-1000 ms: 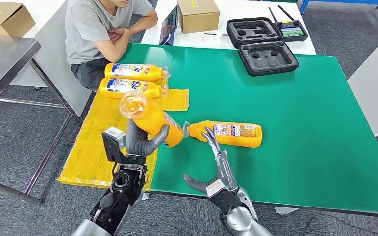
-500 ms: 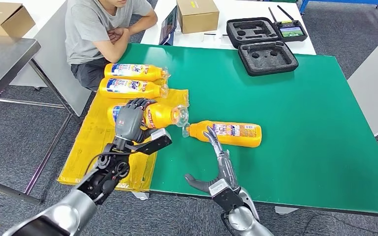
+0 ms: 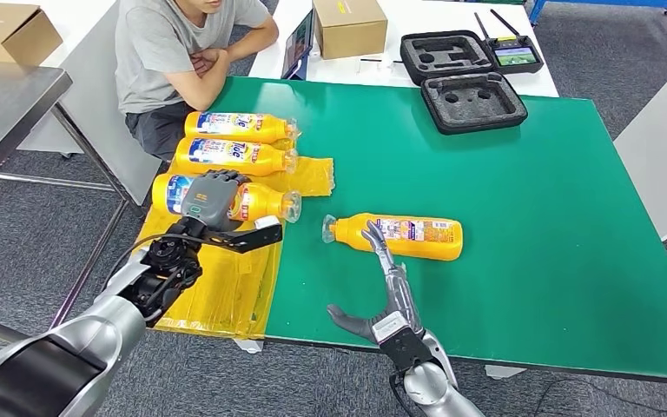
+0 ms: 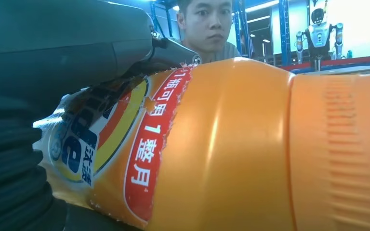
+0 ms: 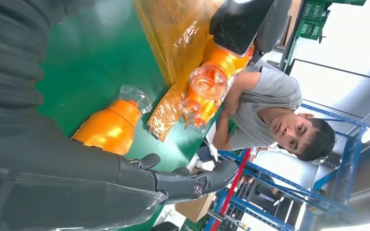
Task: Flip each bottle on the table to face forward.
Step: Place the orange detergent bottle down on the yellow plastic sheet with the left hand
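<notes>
L hand (image 3: 211, 198) grips third bottle (image 3: 260, 202) above yellow sheet (image 3: 217, 287); R hand (image 3: 388, 287), fingers spread, holding nothing, just by fourth bottle (image 3: 417, 236).

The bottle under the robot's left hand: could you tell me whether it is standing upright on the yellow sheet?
No: the bottle is on its side above the yellow sheet, with the left hand gripping it.

My fingers (image 4: 53, 53) wrap the label end of the orange bottle (image 4: 250, 154), its red and blue label (image 4: 111, 144) facing me. A person (image 4: 207, 24) sits behind the bottle.
</notes>
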`<state>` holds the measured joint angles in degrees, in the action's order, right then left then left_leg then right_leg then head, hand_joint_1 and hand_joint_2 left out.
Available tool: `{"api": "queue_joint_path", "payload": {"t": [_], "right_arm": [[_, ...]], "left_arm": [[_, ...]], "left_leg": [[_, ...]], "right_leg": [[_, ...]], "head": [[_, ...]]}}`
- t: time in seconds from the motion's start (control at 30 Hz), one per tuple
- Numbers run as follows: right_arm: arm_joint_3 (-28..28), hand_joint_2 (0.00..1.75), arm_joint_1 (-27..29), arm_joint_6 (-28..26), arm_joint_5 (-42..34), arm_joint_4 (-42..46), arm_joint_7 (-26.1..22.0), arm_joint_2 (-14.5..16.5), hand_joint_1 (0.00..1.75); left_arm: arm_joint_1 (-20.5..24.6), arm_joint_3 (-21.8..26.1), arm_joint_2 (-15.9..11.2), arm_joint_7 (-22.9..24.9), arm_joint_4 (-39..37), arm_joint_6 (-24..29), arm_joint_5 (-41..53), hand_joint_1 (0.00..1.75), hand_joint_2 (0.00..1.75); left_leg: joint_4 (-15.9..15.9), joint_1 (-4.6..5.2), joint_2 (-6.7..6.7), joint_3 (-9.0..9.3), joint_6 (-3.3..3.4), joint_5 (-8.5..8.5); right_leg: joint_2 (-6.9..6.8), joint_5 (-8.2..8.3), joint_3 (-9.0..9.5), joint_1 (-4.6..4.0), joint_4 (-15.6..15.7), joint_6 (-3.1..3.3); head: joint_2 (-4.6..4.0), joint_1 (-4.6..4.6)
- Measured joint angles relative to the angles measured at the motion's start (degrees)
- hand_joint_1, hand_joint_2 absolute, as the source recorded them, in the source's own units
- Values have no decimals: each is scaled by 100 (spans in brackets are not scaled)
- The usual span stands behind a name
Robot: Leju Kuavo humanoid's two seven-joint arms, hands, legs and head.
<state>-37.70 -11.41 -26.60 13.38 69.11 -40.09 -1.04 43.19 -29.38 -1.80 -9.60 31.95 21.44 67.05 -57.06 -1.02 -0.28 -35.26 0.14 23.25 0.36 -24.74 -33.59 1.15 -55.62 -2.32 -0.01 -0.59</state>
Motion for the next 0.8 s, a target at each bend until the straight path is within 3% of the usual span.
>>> {"api": "queue_joint_path", "payload": {"t": [0.27,0.43,0.8], "right_arm": [[-3,175,-15,22,-6,0,0,4,0],[-5,175,-68,126,2,-3,0,50,0],[-7,175,-96,155,-13,-30,1,60,0]], "left_arm": [[204,-81,-14,293,-256,-430,329,172,175],[504,-185,5,493,-561,-1088,605,172,175],[657,-220,185,-116,-1007,-1996,403,175,175]], "left_leg": [[0,-1,0,0,0,-1],[0,-1,0,0,0,-1],[0,0,0,-2,0,0]], "right_leg": [[0,0,-1,-2,0,0],[0,0,-1,-2,0,0],[0,0,-2,0,0,0]], "head": [[1,0],[1,0],[1,0]]}}
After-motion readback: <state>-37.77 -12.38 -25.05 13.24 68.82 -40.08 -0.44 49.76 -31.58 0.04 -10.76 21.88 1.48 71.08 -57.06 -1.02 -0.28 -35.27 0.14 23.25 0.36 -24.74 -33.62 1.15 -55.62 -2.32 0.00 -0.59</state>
